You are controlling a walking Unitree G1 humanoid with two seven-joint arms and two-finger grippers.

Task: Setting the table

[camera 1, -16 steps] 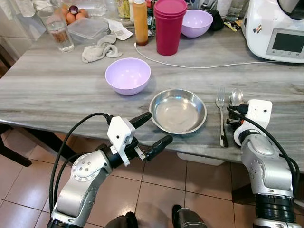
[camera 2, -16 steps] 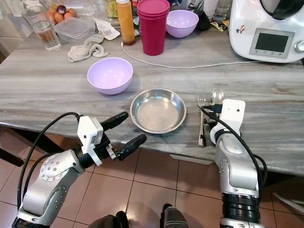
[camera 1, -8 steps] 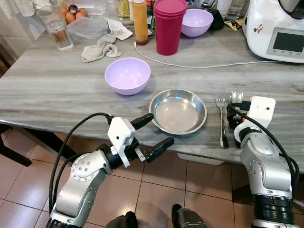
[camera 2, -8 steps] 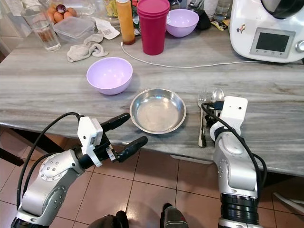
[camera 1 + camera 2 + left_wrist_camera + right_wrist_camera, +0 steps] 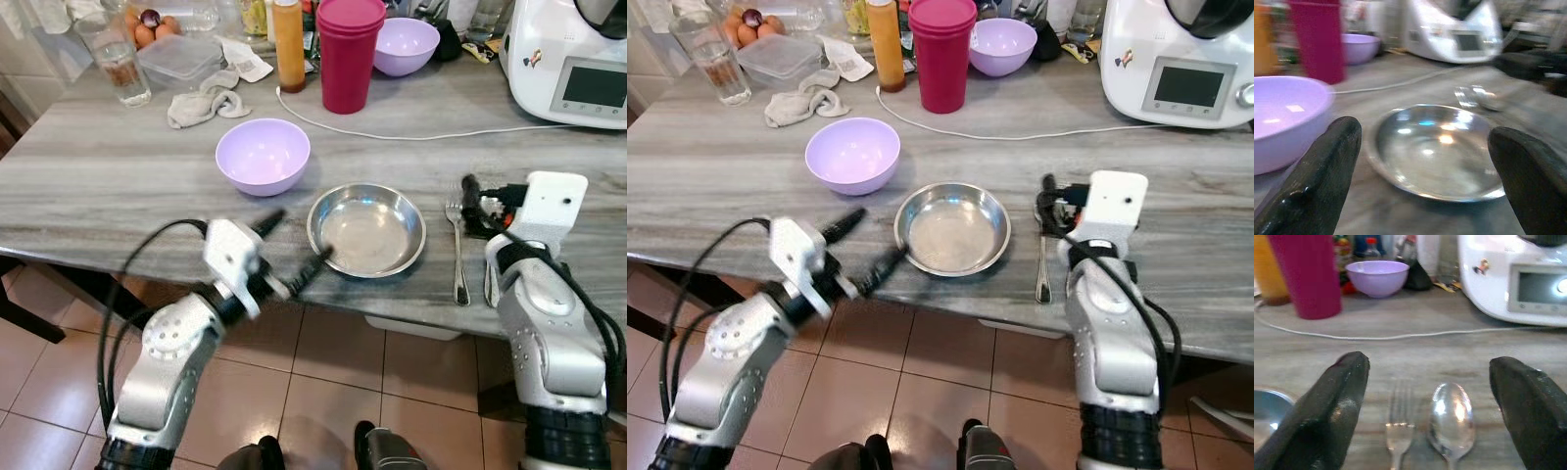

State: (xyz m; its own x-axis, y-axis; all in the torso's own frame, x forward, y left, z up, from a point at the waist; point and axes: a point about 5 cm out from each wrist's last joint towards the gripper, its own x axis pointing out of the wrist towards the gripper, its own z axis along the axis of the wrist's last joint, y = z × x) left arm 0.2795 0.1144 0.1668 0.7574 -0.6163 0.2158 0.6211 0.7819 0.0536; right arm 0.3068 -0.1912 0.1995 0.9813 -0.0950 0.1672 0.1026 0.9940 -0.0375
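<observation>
Since a second ago the left gripper [image 5: 290, 253] has reached forward to the near rim of the steel plate [image 5: 367, 230], fingers spread and empty. The right gripper [image 5: 1432, 404] has lifted, released, above the fork [image 5: 457, 251] and spoon [image 5: 1451, 421] lying right of the plate on the desk [image 5: 118, 166]. Pushing further could knock the plate into the fork.

The bench [image 5: 98, 186] has bare room along its near edge toward the left corner. A steel plate [image 5: 367, 230], fork [image 5: 457, 250] and spoon [image 5: 1452, 418] crowd the near edge's middle; a lilac bowl [image 5: 263, 155] sits behind, and the far edge is cluttered.
</observation>
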